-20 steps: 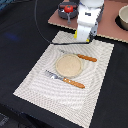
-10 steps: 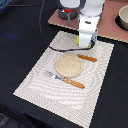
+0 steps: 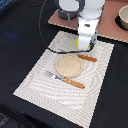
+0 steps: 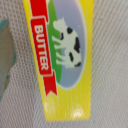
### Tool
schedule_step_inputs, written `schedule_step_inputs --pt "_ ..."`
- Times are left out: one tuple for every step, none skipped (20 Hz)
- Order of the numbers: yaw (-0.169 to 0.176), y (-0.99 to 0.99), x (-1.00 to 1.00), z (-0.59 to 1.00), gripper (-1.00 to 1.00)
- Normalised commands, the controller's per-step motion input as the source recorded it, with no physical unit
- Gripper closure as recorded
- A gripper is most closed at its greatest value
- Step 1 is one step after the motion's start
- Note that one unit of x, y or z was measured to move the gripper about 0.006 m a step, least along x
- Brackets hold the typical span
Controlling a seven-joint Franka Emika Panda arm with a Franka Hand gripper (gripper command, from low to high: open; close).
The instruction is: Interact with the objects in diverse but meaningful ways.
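Wrist view: we see one yellow packet (image 4: pixel 60 60) filling the picture, red band reading BUTTER, a black-and-white cow on green, lying on the woven mat (image 4: pixel 110 65). The print cannot be read in the exterior view, where only a yellow edge (image 3: pixel 83 45) shows under the gripper (image 3: pixel 85 46).

Exterior view only: one tan plate (image 3: pixel 68 65), one fork (image 3: pixel 65 80), one knife (image 3: pixel 86 58), both wooden-handled, on the pale mat (image 3: pixel 40 80) on the dark worktop (image 3: pixel 20 35); one grey pot (image 3: pixel 123 17) on a brown board (image 3: pixel 111 24).

Arm points straight down, low over the mat's far edge, beyond the plate. The gripper's jaws stand well open; we cannot tell whether they are moving.
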Motion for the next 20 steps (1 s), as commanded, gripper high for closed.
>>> schedule_step_inputs --pt "0.0 -0.02 0.0 1.0 -1.0" --pt "0.0 -0.01 0.0 1.0 -1.0" --pt "0.0 0.0 0.0 1.0 -1.0" --pt "0.0 0.0 0.0 1.0 -1.0" --pt "0.0 0.0 0.0 1.0 -1.0" --pt "0.0 0.0 0.0 1.0 -1.0" --pt "0.0 0.0 0.02 1.0 -1.0" --pt "0.0 -0.02 0.0 0.99 -1.0" --pt "0.0 -0.06 0.0 0.94 -1.0" --pt "0.0 -0.12 0.0 0.86 -1.0" --pt "0.0 -0.19 0.0 0.78 -1.0" --pt "0.0 -0.25 0.0 0.72 -1.0" --pt "0.0 -0.35 0.0 0.61 -1.0" --pt "0.0 -0.41 0.0 0.59 -1.0" --pt "0.0 -0.46 0.0 0.59 -1.0" --pt "0.0 -0.49 0.0 0.58 -1.0" --pt "-0.003 -0.51 0.0 0.55 -1.0" --pt "-0.012 -0.51 0.0 0.5 -1.0" --pt "-0.021 -0.51 0.0 0.45 -1.0" --pt "-0.03 -0.51 0.0 0.35 -1.0"
